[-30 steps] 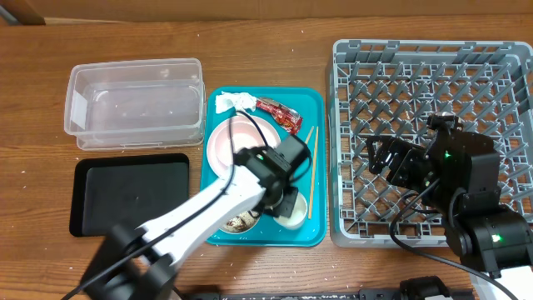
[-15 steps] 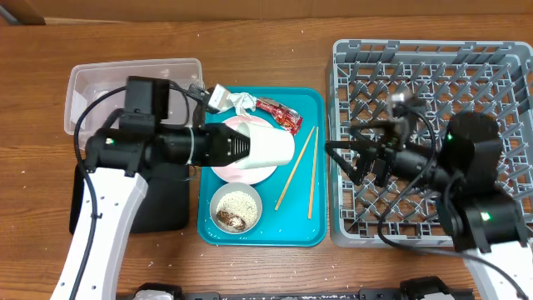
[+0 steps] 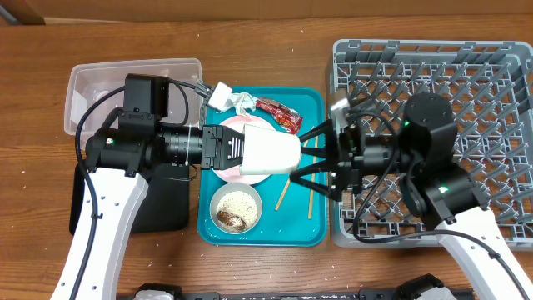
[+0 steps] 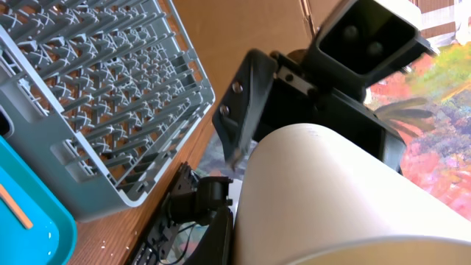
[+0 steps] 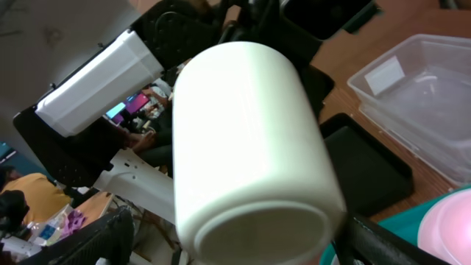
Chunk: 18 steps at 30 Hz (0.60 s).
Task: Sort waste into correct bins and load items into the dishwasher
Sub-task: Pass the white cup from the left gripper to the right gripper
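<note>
My left gripper (image 3: 241, 150) is shut on the small white cup (image 3: 271, 152) and holds it on its side above the pink plate (image 3: 226, 137). My right gripper (image 3: 315, 156) is open, one finger on each side of the cup's base; the right wrist view shows the cup (image 5: 250, 147) between them. The cup also fills the left wrist view (image 4: 331, 191). A bowl (image 3: 236, 208) holds rice grains and brown scraps. Two chopsticks (image 3: 311, 198) lie on the teal tray (image 3: 308, 235). The napkin (image 3: 231, 100) and red wrapper (image 3: 279, 112) lie at the tray's back.
The grey dish rack (image 3: 500, 83) stands at the right under my right arm. The clear tub (image 3: 83, 83) is at the back left. The black tray (image 3: 162, 212) lies in front of it, partly hidden by my left arm.
My left gripper moved the cup up and toward the back. My right gripper moved left from over the rack and now straddles the cup's base with open fingers.
</note>
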### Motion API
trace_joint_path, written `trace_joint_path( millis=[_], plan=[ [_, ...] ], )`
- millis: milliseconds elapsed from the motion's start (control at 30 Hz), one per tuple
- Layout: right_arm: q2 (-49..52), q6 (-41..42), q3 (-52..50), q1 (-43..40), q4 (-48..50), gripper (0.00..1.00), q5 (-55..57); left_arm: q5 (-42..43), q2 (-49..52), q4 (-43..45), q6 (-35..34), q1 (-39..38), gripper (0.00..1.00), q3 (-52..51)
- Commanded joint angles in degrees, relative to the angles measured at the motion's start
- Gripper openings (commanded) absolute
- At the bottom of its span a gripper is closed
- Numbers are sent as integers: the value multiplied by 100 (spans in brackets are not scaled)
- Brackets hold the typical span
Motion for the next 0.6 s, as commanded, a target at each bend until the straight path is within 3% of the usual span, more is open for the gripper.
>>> trace_joint_path(
  millis=[0,167,233,300,367,400,567],
  plan=[
    [-4,188,151,149,208,88,212,-107,9,9,129,-129,4,22],
    [-4,295,151,289,417,77,343,-385,9,76,85,-341,4,22],
    [-4,295,151,304,411,64,361,-446,9,120,83,-424,5,22],
    [-4,293,151,302,372,57,361,-540,9,162,48,-481,24,22],
    [-7,289,151,289,282,57,391,-651,9,227,-122,-476,55,22],
    [-11,269,151,247,197,57,459,-706,7,251,-188,-446,63,24],
    [-273,227,177,-337,-894,58,1672,-1360,-4,-90,-186,105,69,24]
  ],
)
